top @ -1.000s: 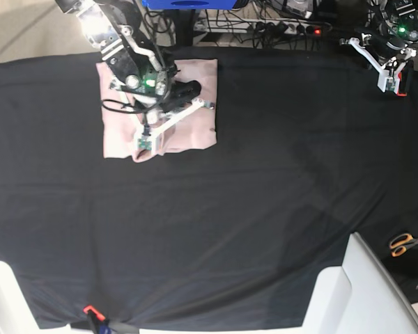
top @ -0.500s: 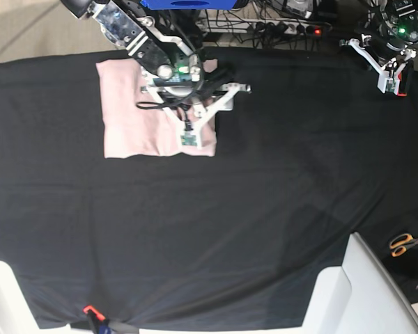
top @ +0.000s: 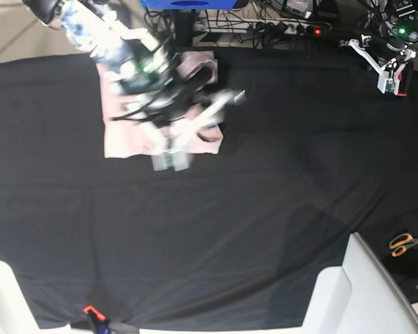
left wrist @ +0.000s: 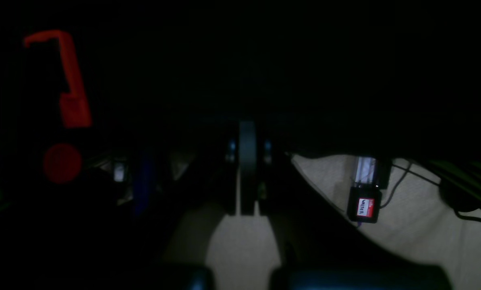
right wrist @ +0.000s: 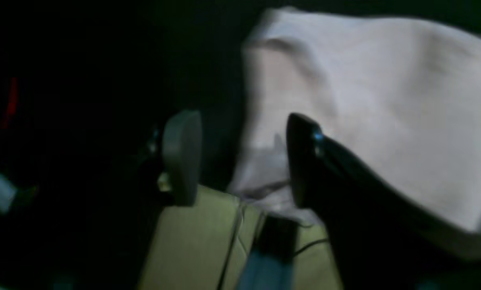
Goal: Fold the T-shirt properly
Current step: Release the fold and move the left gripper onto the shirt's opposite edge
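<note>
- My right tool (right wrist: pixel 240 157) stands with its jaws parted in the right wrist view, one grey pad at centre left and the dark finger at centre right; nothing is pinched between them.
- Through that gap and to the upper right of it I see the T-shirt (right wrist: pixel 369 100), pale pink and blurred, lying just past the fingertips. I cannot tell whether the dark finger touches the cloth or only hangs above it.
- In the base view my right arm (top: pixel 136 59) is a smear of motion in the upper left of the frame, lying across the T-shirt (top: pixel 122 136).
- The garment there is a compact, roughly square packet on the black worktop (top: pixel 216 229), close to its far edge. No sleeve sticks out from the packet, though the arm covers a good part of it.
- My left tool (left wrist: pixel 246 177) is clenched, its two fingers pressed flat together in the middle of the dark left wrist view, with nothing between them.
- In the base view the left tool (top: pixel 390 73) is parked in the upper right corner, well apart from the garment.
- My judgement: the folding proper looks done or nearly done. The lower right edge of the packet looks a little rumpled, so what may remain is a last smoothing or squaring of that edge, then clearing my right arm.
</note>
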`<action>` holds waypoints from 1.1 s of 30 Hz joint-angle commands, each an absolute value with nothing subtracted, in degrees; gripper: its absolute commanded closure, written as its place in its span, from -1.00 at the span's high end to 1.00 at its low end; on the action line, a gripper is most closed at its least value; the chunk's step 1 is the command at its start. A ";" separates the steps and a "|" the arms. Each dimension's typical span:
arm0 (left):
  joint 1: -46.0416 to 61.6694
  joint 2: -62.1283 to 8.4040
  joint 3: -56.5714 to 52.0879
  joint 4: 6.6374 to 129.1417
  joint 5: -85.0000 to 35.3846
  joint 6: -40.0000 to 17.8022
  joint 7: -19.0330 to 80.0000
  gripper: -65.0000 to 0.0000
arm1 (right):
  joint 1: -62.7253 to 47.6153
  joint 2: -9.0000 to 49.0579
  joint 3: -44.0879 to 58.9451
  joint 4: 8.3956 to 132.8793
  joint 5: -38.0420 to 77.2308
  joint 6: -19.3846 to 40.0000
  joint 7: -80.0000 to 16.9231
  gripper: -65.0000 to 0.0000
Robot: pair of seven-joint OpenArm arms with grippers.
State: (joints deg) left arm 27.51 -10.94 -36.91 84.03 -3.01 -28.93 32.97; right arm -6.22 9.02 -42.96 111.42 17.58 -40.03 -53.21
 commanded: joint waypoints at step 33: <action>20.26 -16.04 -9.54 84.26 -43.47 -40.00 40.13 0.95 | -12.97 10.33 -22.90 102.11 17.80 -32.31 -46.90 -1.00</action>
